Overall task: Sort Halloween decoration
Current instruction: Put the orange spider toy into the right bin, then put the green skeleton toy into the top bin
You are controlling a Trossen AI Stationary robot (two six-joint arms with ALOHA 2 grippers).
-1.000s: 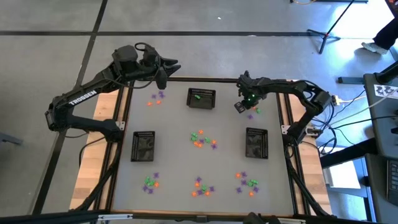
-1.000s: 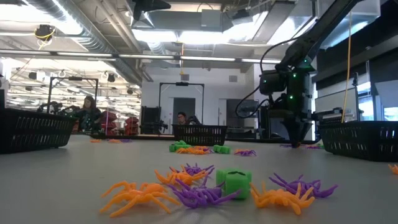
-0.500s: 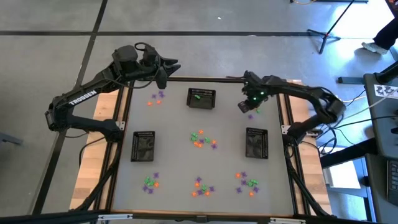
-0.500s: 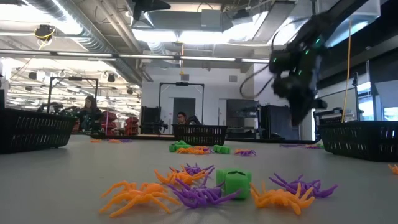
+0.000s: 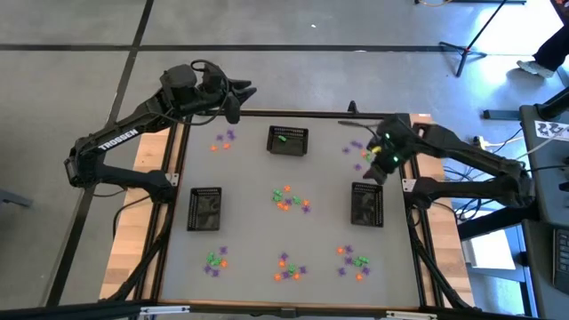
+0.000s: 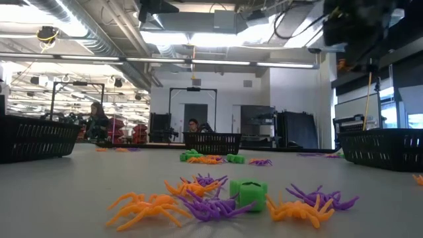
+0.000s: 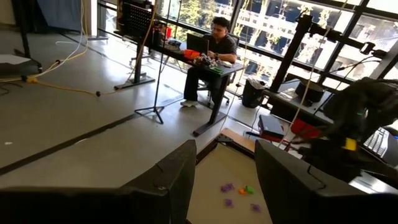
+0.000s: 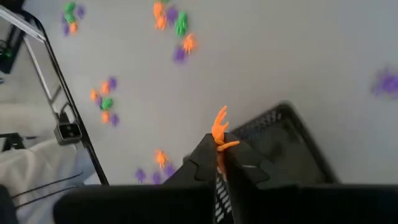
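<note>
While the right gripper (image 8: 219, 163) is pinching an orange spider trinket (image 8: 220, 132) seemingly above the right-hand basket (image 5: 365, 204), the thin hold is risking an early drop (the left gripper (image 7: 224, 180), spread, is waiting at the far-left corner).

I am looking out over a grey concrete floor (image 5: 80, 53) crossed by dark seams, with a tripod stand (image 5: 471, 49) standing off past the table's far corner. Beyond the table, the room is opening into a large workshop: exposed ducts and pipes (image 6: 86, 26) are running along the ceiling, strip lights (image 6: 198, 61) are glowing, and a dark-framed doorway (image 6: 194, 109) is showing in the far wall. Tall windows (image 7: 273, 18) are letting daylight in, and a person (image 7: 211, 56) is sitting at a desk (image 7: 208, 65) before them.
</note>
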